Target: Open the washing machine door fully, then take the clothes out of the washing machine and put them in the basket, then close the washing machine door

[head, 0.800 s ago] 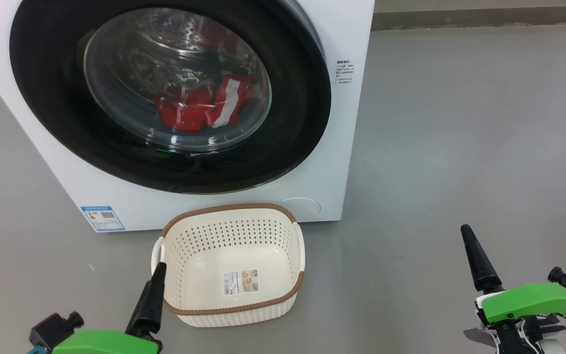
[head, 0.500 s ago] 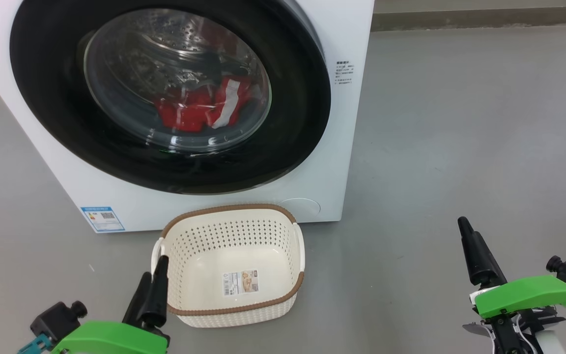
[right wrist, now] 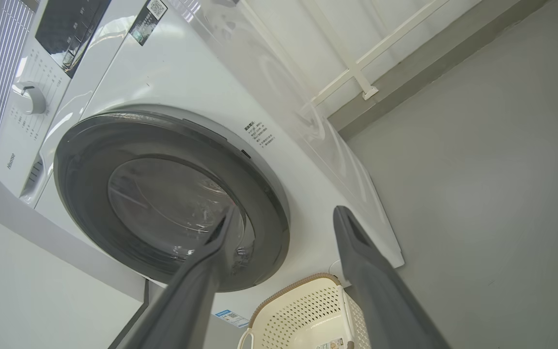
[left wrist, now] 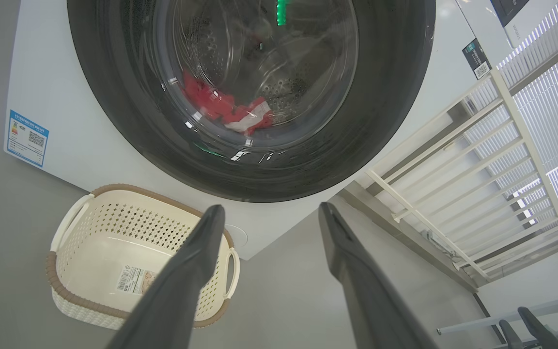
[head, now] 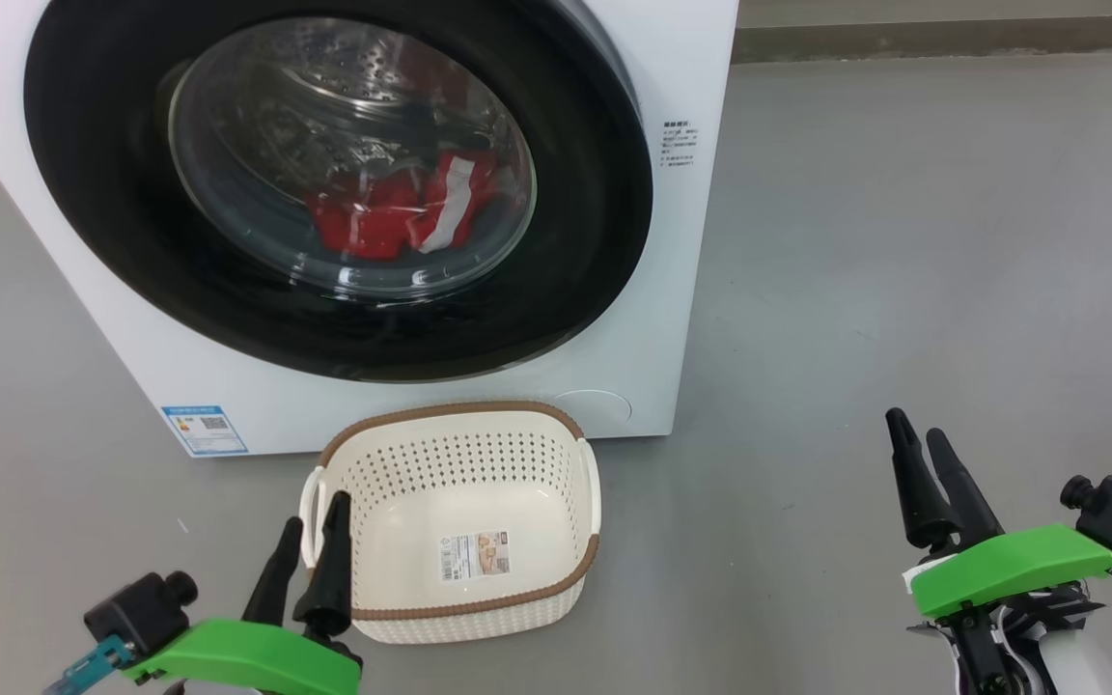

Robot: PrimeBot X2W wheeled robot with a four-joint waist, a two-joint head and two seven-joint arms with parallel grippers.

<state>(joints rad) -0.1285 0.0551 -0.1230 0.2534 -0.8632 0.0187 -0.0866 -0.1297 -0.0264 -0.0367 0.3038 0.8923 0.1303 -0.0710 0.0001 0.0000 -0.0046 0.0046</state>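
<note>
While the washing machine door (head: 595, 241) sits shut against the front of the washing machine (head: 686, 319), the clothes (head: 392, 217) lie inside the drum. They show through the door's clear glass bowl as a red heap with a white stripe, low in the window. The machine stands on the grey floor (head: 903, 241) toward its far edge, where a dark skirting runs along the wall. A blue label sticker (head: 204, 429) marks the lower left corner of its white front, and a few lines of printed text (head: 680, 145) sit to the right of the door.

The basket (head: 464, 415) rests on the floor just in front of the machine, below the door. It is upright and has nothing in it but a label sticker (head: 472, 555) on its bottom. Its brown rim runs around the perforated cream walls, broken by a white handle at each end.

The left gripper (head: 315, 514) hangs by the basket's near left corner, fingers pointing toward the machine. In the left wrist view these fingers stand wide apart with nothing between them. The right gripper (head: 914, 426) is well apart from the basket, over bare floor toward the near right. In the right wrist view its fingers are likewise spread wide and hold nothing, with the door and the basket's rim showing beyond them.
</note>
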